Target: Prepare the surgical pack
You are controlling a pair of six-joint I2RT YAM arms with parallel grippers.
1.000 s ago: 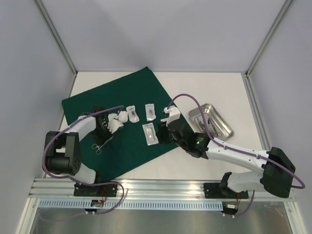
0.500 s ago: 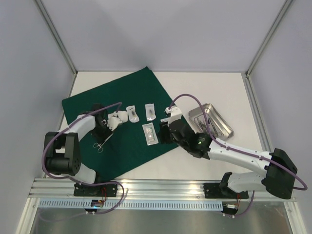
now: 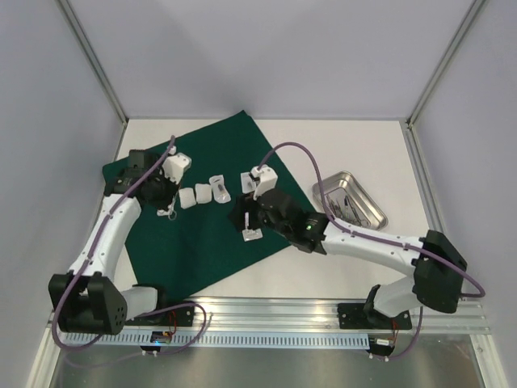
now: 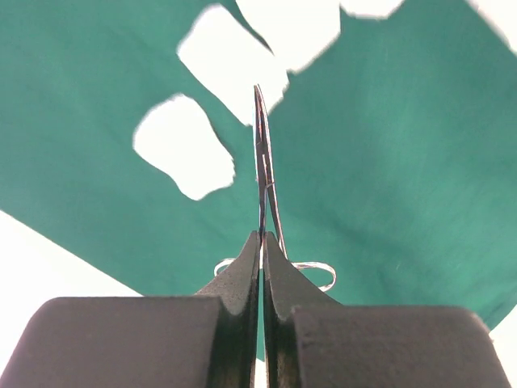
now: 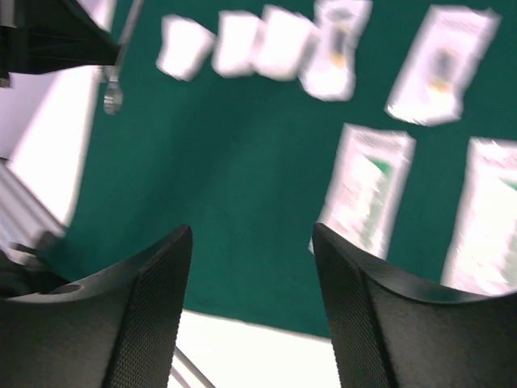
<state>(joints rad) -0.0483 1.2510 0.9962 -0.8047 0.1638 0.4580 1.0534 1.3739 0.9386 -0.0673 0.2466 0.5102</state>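
The dark green cloth (image 3: pixel 202 234) lies flat on the table. On it are white gauze pieces (image 3: pixel 195 196) and clear pouches (image 3: pixel 219 188). My left gripper (image 3: pixel 164 204) hovers over the cloth's left part, shut on a steel forceps-like instrument (image 4: pixel 263 162); its ring handles (image 4: pixel 311 271) show below the closed jaws (image 4: pixel 262 238). My right gripper (image 3: pixel 242 217) is open over the cloth's middle, nothing between its fingers (image 5: pixel 252 242), with a pouch (image 5: pixel 367 198) just beyond the right finger. The small steel tray (image 3: pixel 367 212) sits on the bare table to the right and holds metal instruments.
Grey walls and metal posts enclose the table on three sides. The arm bases and a rail run along the near edge (image 3: pixel 266 311). White tabletop (image 3: pixel 339 145) shows behind and right of the cloth. The left wrist view shows gauze pieces (image 4: pixel 182 145) below the instrument's tips.
The left gripper has shut on the instrument, lifted it off the cloth and swung toward the back of the table. The right gripper has moved left over the cloth and opened wider.
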